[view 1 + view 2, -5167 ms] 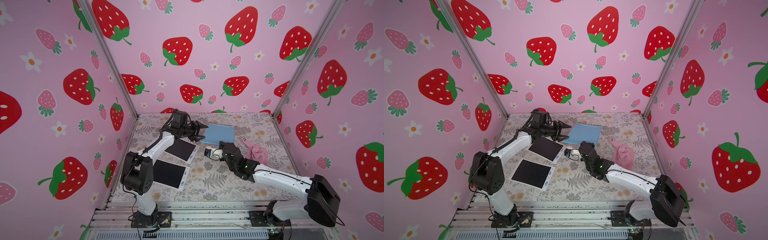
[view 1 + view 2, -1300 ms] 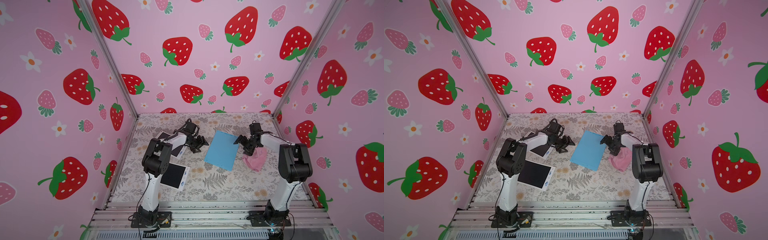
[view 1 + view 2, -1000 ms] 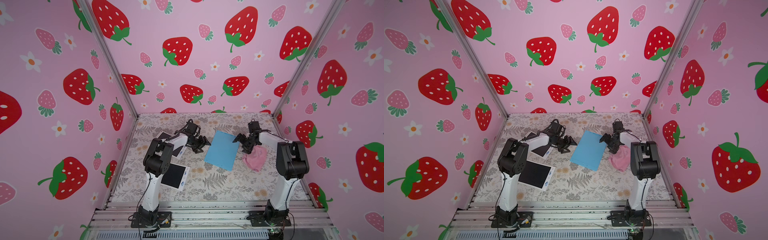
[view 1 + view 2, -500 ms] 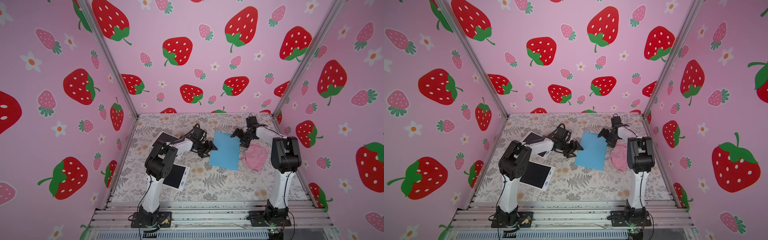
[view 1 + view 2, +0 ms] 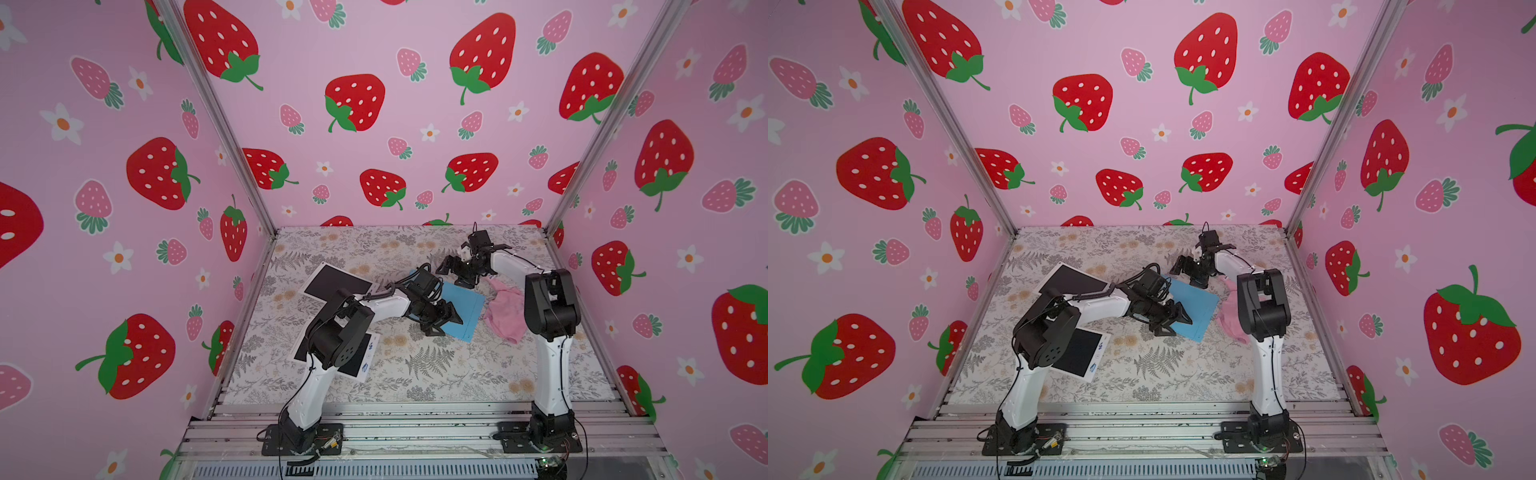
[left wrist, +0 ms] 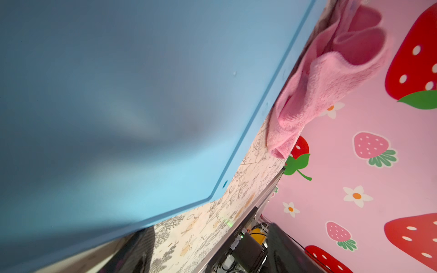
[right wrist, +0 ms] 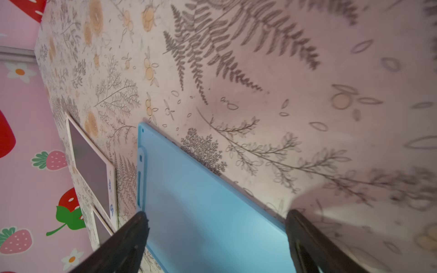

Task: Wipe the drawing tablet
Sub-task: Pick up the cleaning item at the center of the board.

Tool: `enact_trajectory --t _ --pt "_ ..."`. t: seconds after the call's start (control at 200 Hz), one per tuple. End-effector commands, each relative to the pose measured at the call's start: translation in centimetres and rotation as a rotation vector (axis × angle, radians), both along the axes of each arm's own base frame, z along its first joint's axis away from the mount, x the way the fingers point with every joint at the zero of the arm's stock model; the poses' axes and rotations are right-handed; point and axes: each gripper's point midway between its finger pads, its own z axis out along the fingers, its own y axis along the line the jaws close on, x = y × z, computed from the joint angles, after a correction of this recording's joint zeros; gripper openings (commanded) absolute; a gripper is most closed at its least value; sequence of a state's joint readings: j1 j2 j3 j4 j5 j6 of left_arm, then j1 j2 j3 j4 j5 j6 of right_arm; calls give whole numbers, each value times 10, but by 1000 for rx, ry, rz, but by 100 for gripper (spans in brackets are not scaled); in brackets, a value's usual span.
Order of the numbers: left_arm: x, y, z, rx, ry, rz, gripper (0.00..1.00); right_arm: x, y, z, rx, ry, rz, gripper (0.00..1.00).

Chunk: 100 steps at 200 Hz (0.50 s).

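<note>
Left hand (image 5: 444, 322) low near desk centre, jaws spread; right hand (image 5: 457, 272) reaching toward far edge, jaws wide.

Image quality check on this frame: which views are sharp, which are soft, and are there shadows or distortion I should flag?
Both top views: sharp, evenly lit, with wide-angle bending of the frame posts. Left wrist: very close to the blue tablet, whose surface is soft and carries a broad dark shadow; the pink cloth is slightly blurred. Right wrist: the tablet's edge is crisp, the right gripper fingers and nearest tablecloth are blurred.
</note>
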State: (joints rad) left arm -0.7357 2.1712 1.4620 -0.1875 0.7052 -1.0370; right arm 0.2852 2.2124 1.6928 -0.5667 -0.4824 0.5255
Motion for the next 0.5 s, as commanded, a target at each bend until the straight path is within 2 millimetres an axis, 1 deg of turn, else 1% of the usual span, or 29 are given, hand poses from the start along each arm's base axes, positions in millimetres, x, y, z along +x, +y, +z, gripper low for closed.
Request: enact_trajectory --t 0.0,0.065,0.07,0.14,0.2,0.27,0.34,0.365,0.385,0.45,0.495 --pt "-2 -1 -34 74 43 23 76 -36 8 -3 -5 104 86 91" --pt "-2 -7 -30 57 40 13 76 -35 -1 8 -31 62 62 91" --pt "-2 -7 -29 57 41 13 76 -36 -2 7 -35 64 60 91" --pt "-2 -10 -20 42 28 10 76 -30 -18 28 -48 -1 0 91" --pt "1 -7 -11 35 15 17 76 -26 -34 47 -68 -56 -56 91" --pt "5 -7 7 16 -15 23 76 -24 -54 70 -105 -133 -118 92" --pt "12 -2 27 8 -50 34 76 -27 -83 89 -178 -208 -217 93" --pt "14 1 34 5 -62 39 76 -30 -95 89 -207 -220 -262 94" --pt "17 4 39 5 -71 45 76 -33 -106 94 -226 -238 -304 94" --pt "26 15 53 0 -94 71 77 -48 -144 94 -292 -258 -448 93" --pt "32 23 60 2 -109 84 77 -62 -170 90 -356 -265 -543 92"
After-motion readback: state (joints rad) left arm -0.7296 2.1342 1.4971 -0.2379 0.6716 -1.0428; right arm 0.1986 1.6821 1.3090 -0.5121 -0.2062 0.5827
